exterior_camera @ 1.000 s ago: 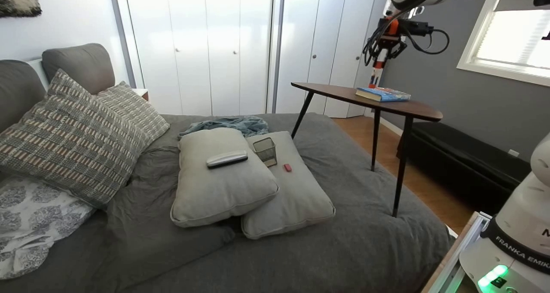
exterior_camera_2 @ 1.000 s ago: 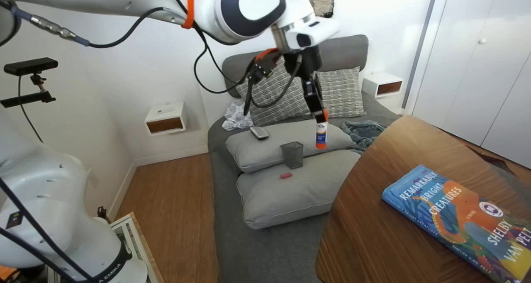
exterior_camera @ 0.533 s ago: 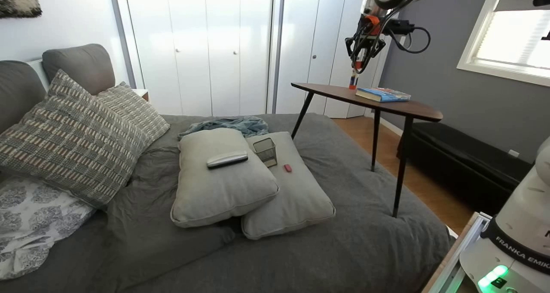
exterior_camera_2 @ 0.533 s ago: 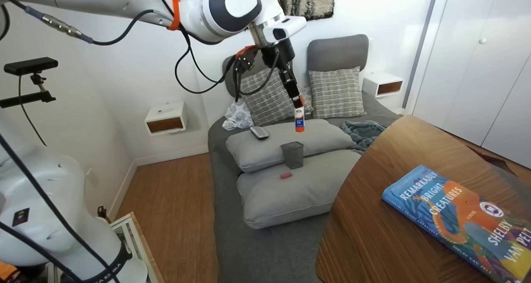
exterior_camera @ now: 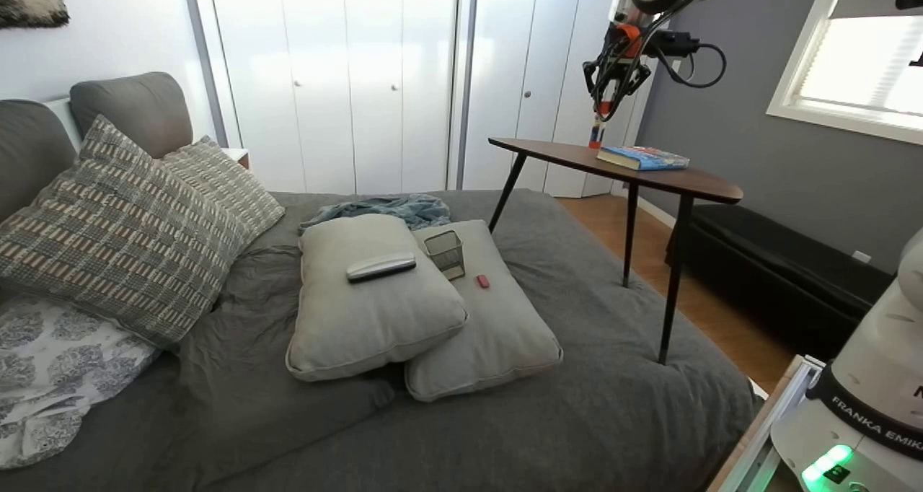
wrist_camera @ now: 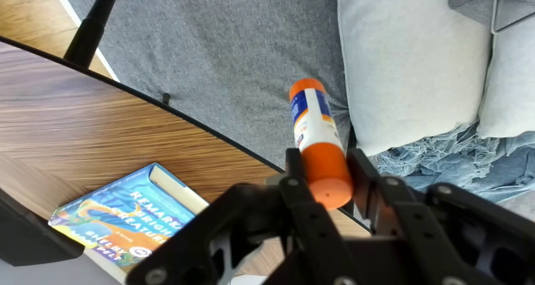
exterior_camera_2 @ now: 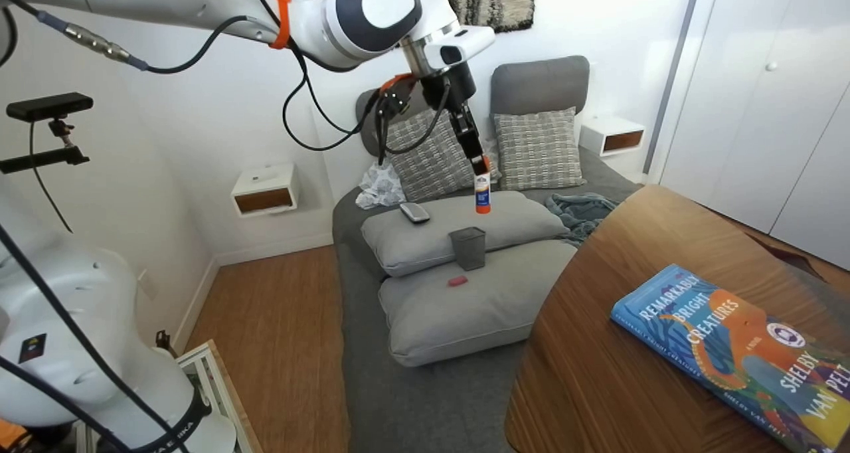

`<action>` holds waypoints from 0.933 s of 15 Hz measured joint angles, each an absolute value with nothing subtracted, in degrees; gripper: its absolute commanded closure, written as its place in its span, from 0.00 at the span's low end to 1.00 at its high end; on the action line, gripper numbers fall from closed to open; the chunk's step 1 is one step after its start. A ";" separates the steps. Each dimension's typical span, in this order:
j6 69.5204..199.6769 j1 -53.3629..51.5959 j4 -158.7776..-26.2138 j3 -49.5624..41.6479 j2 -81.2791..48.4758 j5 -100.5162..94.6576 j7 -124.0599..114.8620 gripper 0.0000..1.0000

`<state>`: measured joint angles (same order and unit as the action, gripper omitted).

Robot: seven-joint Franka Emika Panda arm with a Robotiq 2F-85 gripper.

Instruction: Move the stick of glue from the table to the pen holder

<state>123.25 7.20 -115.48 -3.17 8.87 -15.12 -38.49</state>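
My gripper is shut on the glue stick, a white and blue tube with orange ends. The pads grip its upper orange end, and the rest hangs down. The glue stick shows in both exterior views, in the air. The dark brown table runs below the gripper in the wrist view; the glue stick's lower end appears past its edge, over the bed. The pen holder, a dark mesh cup, stands on the pillows, lower than the gripper. It is partly cut off in the wrist view.
A book lies on the table. A small red item lies on the lower pillow near the pen holder. A silver and black case lies on the upper pillow. A blue cloth lies behind the pillows.
The gripper, holding the glue stick, has moved away from the book, to the left in both exterior views. In the last half second it has barely moved, with a slight shift back right.
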 measured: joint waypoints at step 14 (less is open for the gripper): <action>128.32 8.45 -104.57 -4.29 0.43 -20.26 -37.52 0.70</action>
<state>128.32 8.45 -104.57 -4.29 0.43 -20.26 -37.52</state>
